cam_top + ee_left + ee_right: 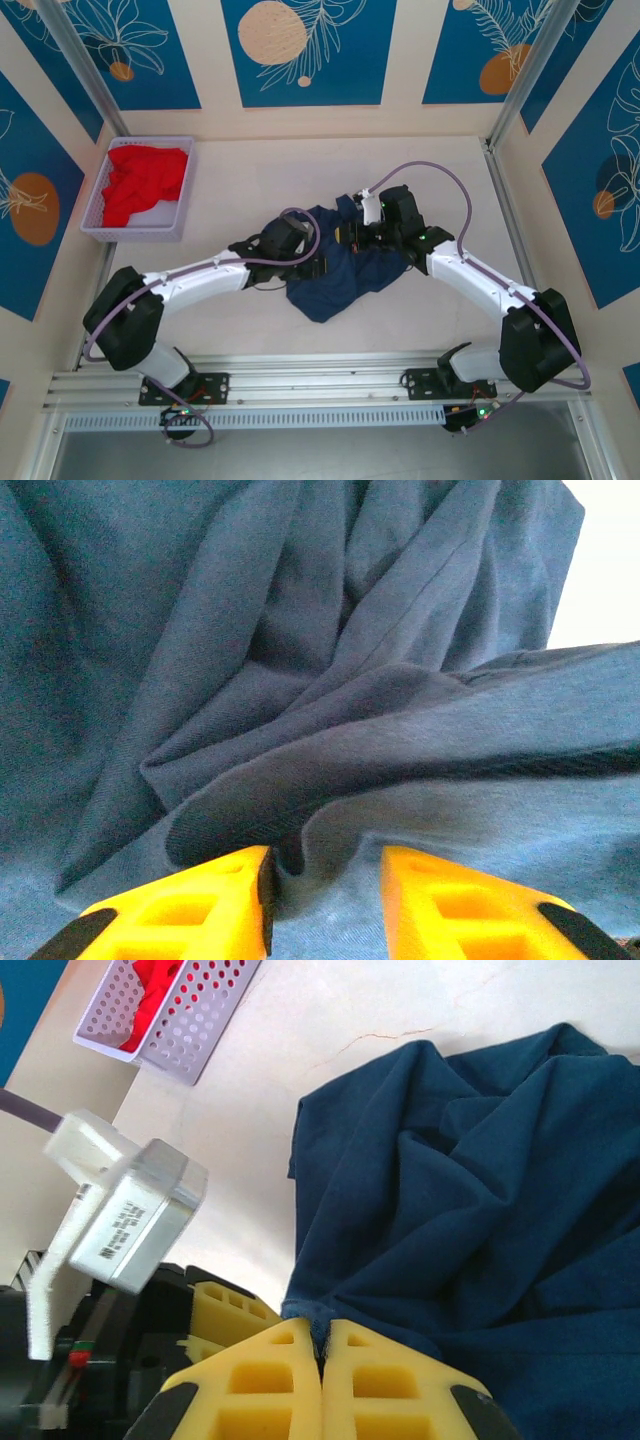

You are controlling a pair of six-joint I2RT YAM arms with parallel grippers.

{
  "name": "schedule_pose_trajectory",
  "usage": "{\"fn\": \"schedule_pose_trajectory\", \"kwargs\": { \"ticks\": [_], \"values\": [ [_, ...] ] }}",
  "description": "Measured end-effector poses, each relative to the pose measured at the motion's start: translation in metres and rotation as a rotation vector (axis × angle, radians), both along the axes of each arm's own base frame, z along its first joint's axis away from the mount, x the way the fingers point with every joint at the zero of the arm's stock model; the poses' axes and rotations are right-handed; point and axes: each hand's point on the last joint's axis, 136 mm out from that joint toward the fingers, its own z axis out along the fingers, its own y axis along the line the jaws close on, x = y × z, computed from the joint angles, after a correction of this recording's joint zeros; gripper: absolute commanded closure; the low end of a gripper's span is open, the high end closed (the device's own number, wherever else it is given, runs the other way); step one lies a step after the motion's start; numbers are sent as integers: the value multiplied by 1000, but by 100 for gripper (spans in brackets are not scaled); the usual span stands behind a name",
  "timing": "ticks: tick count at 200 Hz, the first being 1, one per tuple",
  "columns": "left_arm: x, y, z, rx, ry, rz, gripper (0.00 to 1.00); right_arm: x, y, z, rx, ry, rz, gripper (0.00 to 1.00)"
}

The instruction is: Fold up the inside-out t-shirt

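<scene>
The inside-out t-shirt point(330, 278) lies crumpled in a navy heap at the middle of the table, its print and label hidden. My left gripper point(316, 262) is pressed into the heap's left side. In the left wrist view the gripper point(325, 885) is open, its yellow fingers point(215, 900) standing apart astride a raised fold of the t-shirt point(300, 680). My right gripper point(362, 238) sits on the heap's upper right. In the right wrist view it point(322, 1345) is shut on a hemmed edge of the t-shirt point(470, 1190), with cloth pinched between the pads.
A lilac perforated basket point(140, 232) holding a red garment point(145, 182) stands at the back left, also in the right wrist view as the basket point(190, 1045). The left arm's wrist camera point(130, 1210) is close beside my right fingers. Metal frame posts line the table's sides.
</scene>
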Motion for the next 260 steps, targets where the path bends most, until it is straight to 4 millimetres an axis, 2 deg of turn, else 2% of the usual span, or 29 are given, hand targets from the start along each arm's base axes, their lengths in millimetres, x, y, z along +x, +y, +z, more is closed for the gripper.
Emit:
{"fn": "schedule_pose_trajectory", "kwargs": {
  "ticks": [66, 106, 131, 156, 184, 206, 240, 260],
  "values": [
    [4, 3, -4, 8, 6, 11, 76, -1, 0, 1, 2, -3, 1, 100],
    [11, 8, -3, 11, -5, 29, 88, -2, 2, 1, 4, 0, 5, 100],
    [15, 9, 0, 8, -30, 17, 100, -2, 2, 1, 5, 3, 2, 100],
    [19, 16, 17, -12, -88, 3, 100, -1, 0, -2, -11, 7, -21, 100],
    [19, 34, 56, -80, -180, -8, 100, 1, -3, -7, -41, 19, -70, 100],
    [21, 50, 81, -150, -231, -5, 100, 3, 2, -1, -47, 6, -96, 99],
    [19, 70, 90, -218, -238, 2, 100, 15, 17, 29, -26, -70, -127, 92],
    [16, 75, 93, -251, -237, -19, 100, 23, 21, 39, -14, -86, -146, 90]
  ]
}}
